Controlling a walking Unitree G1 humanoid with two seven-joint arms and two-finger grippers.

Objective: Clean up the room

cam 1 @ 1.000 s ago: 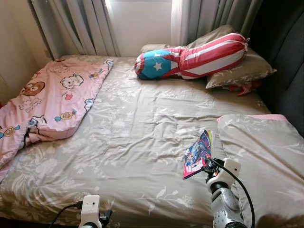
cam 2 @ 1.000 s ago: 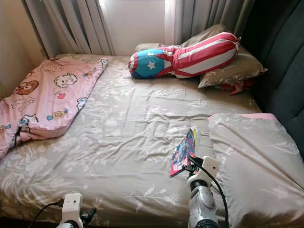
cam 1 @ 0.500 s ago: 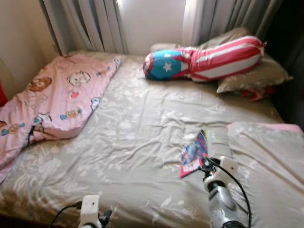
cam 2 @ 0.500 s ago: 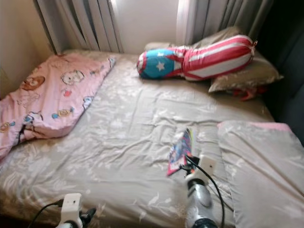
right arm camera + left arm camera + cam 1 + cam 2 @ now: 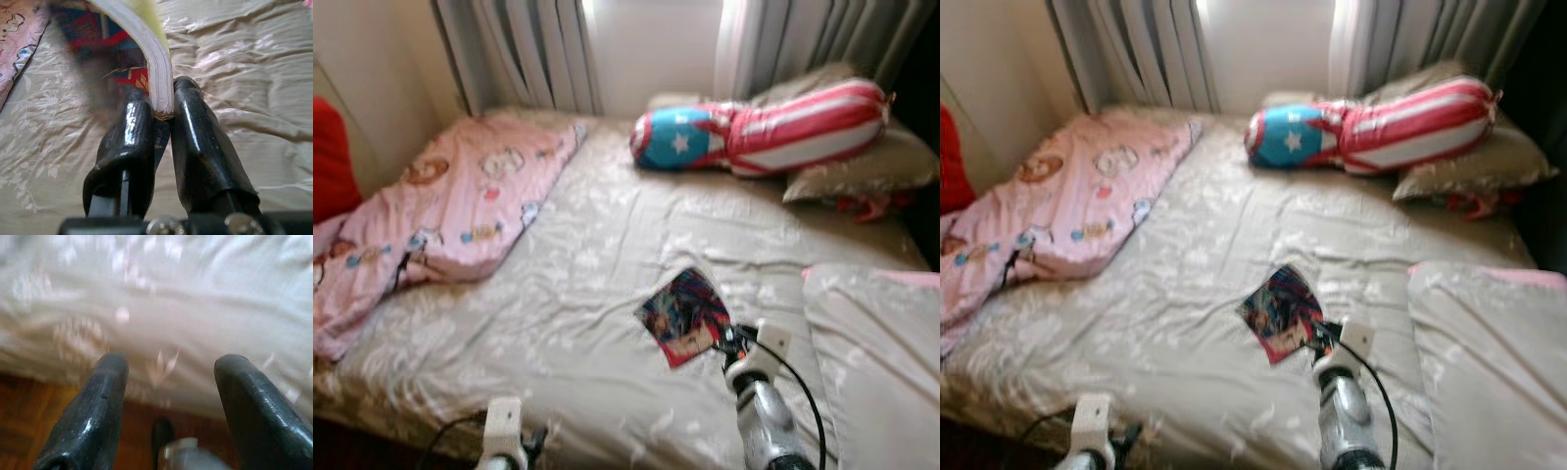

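The right gripper [image 5: 161, 105] is closed on a book [image 5: 683, 315], with its two black fingers [image 5: 132, 127] pressed on both sides of the book near its spine. The book is thin and soft, and it bends a little above the fingers. Its cover is very colourful, with blue, red and pink drawing like a comic, and the page edges look pale. In the eye views the book is held over the bed [image 5: 587, 294], toward the right side of the mattress and nearer to the foot edge than to the window end, with the cover turned upward.

The left gripper [image 5: 168, 382] is low at the foot edge of the bed. Its fingers are apart and hold nothing; behind them is the sheet hanging over the edge, and under it a wooden floor [image 5: 29, 406].

The bed has a grey-beige sheet with white flower pattern. A pink blanket [image 5: 460, 211] with cartoon animals lies in a heap along the left edge. At the far right corner a long red, white and blue cushion [image 5: 764, 127] with a star rests on a grey pillow [image 5: 862, 166]. Another grey pillow [image 5: 881, 343] lies along the right edge, just beside the book. Grey curtains [image 5: 529, 49] hang behind the far edge. The pictures are somewhat blurred.
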